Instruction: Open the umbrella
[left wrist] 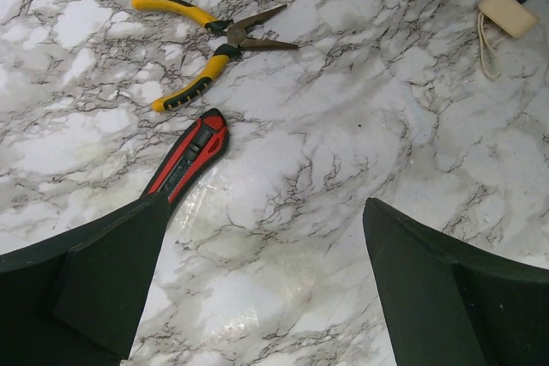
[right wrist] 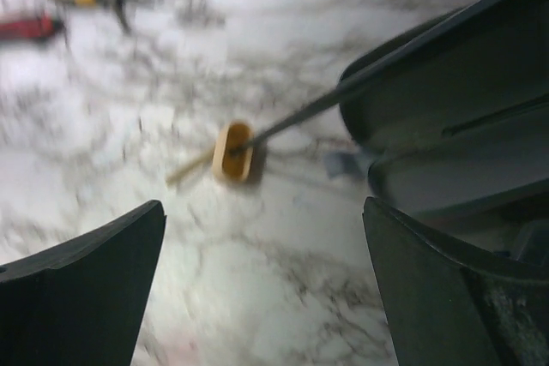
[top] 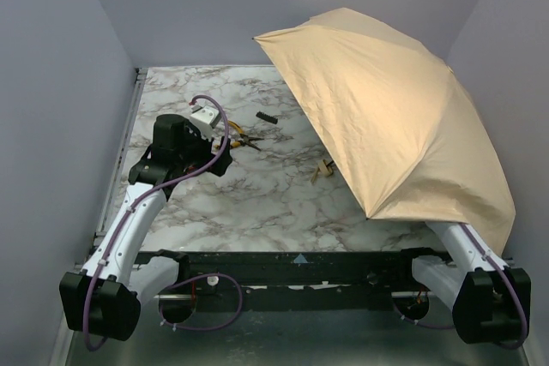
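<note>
The peach-beige fabric umbrella (top: 395, 117) is the biggest thing here. Its canopy is fully spread and tipped over your right arm, so the top view hides your right hand under it. The right wrist view shows the black lining close on that hand's right and the slim black shaft (right wrist: 343, 92) running down and away to the small beige handle knob (right wrist: 233, 152). The knob appears to rest on the counter just ahead of the fingers. Nothing holds the umbrella, so I judge it lies propped on the knob and its canopy edge, and the opening looks done.

The white marble-patterned counter (top: 257, 203) carries everything else.

Your right hand (right wrist: 262, 207) is spread wide with bare marble between the fingers. That fits a release, with the shaft passing ahead of the gap and not through it. Your left hand (left wrist: 262, 212) is also spread and empty, hanging over the counter well apart from the umbrella. From there the knob sits far ahead and to the right, its strap loop beside it.

The yellow-handled pliers (left wrist: 206, 49) lie ahead and to the left of that hand, jaws parted. The red-and-black handled tool (left wrist: 189, 156) lies nearer, its lower end hidden behind the left finger. Neither is needed.
</note>
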